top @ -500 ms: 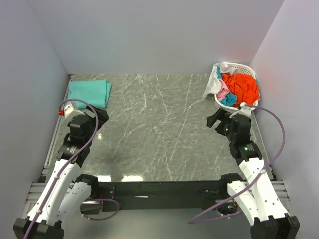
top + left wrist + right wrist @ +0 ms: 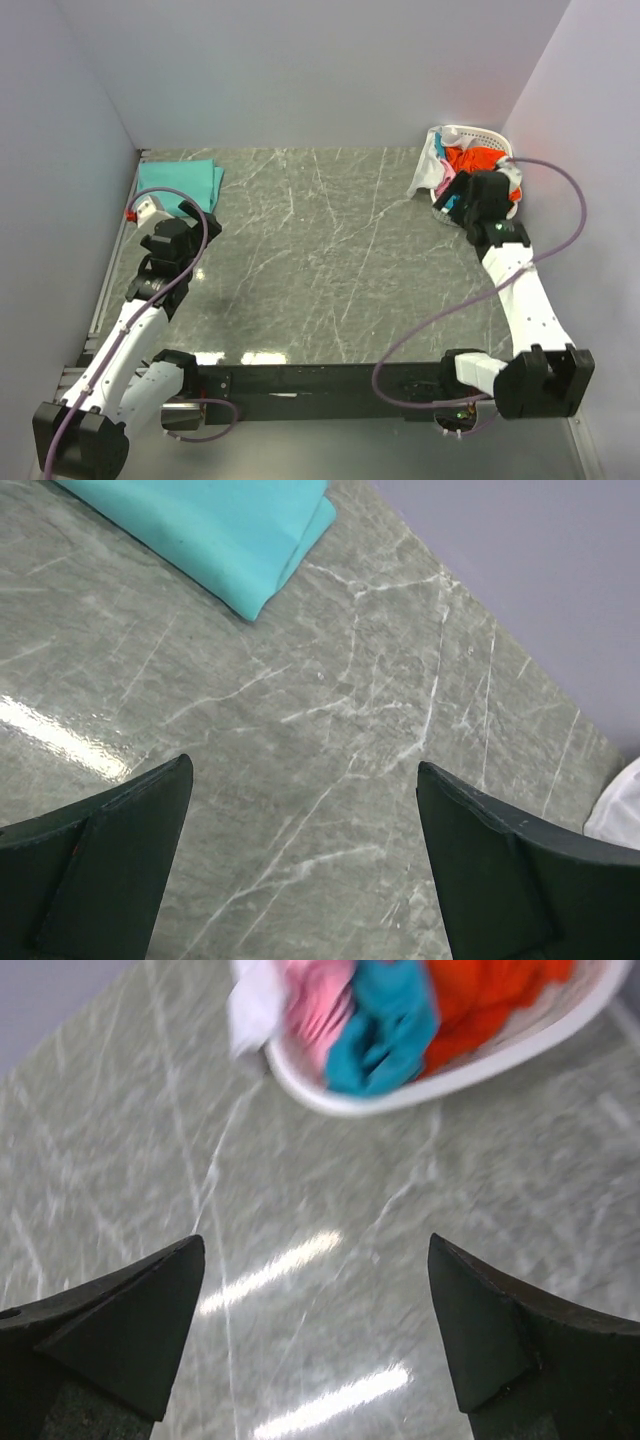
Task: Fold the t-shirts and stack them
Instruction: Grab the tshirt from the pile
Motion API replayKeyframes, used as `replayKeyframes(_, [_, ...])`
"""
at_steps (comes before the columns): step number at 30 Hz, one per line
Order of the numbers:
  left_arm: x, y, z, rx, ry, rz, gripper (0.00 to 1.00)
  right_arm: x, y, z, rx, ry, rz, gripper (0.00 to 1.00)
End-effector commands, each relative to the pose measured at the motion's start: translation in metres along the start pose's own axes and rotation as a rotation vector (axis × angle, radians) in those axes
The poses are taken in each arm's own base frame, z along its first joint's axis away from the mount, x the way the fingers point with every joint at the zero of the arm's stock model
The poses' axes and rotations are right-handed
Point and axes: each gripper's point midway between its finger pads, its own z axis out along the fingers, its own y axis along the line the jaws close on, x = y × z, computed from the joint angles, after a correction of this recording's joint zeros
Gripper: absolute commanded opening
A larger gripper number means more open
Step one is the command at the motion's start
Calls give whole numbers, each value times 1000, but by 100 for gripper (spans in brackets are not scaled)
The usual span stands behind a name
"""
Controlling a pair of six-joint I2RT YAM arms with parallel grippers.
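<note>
At far left, folded mint-green t-shirt [image 2: 178,186], long axis left-right.

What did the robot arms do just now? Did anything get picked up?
The right gripper swung forward to the white slotted plastic basket of crumpled t-shirts, jaws open, holding nothing. The left gripper, also open and empty, edged a little toward the folded mint-green t-shirt. Nothing was grabbed or dropped. The folded shirt, the basket and its shirts stayed put.
</note>
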Motion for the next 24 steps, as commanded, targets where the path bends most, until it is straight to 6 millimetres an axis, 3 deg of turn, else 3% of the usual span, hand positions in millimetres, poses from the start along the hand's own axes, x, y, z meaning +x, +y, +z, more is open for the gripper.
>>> replayKeyframes(1, [-18, -6, 3, 9, -79, -2, 100, -35, -27, 11, 116, -20, 38, 98])
replayKeyframes(3, [-17, -5, 4, 5, -80, 3, 99, -57, -36, 15, 131, -26, 85, 98])
replayKeyframes(7, [-17, -2, 5, -15, -77, 15, 99, -76, -40, 40, 135, -2, 77, 97])
replayKeyframes(8, [-17, -1, 6, -19, -79, 13, 99, -92, -35, 40, 126, -23, 75, 97])
replayKeyframes(10, [-15, -1, 7, -19, -75, 15, 99, -96, -37, 58, 147, -2, 66, 96])
replayKeyframes(11, [-15, -2, 7, -15, -70, 16, 99, -108, -32, 61, 134, -15, 63, 96])
replayKeyframes(15, [-14, -3, 7, -17, -57, 22, 99, -111, -12, 90, 49, 37, 33, 93])
replayKeyframes(16, [-14, -2, 6, -20, -57, 23, 99, -107, -13, 103, 58, 60, 27, 93])
replayKeyframes(17, [-15, -2, 6, -22, -61, 23, 99, -116, -13, 104, 72, 51, 20, 93])
replayKeyframes(21, [-14, 0, 5, -24, -61, 23, 99, -124, -36, 126, 183, 68, 3, 93])
replayKeyframes(24, [-12, 0, 7, -20, -54, 24, 100, -113, -33, 149, 123, 129, -12, 89])
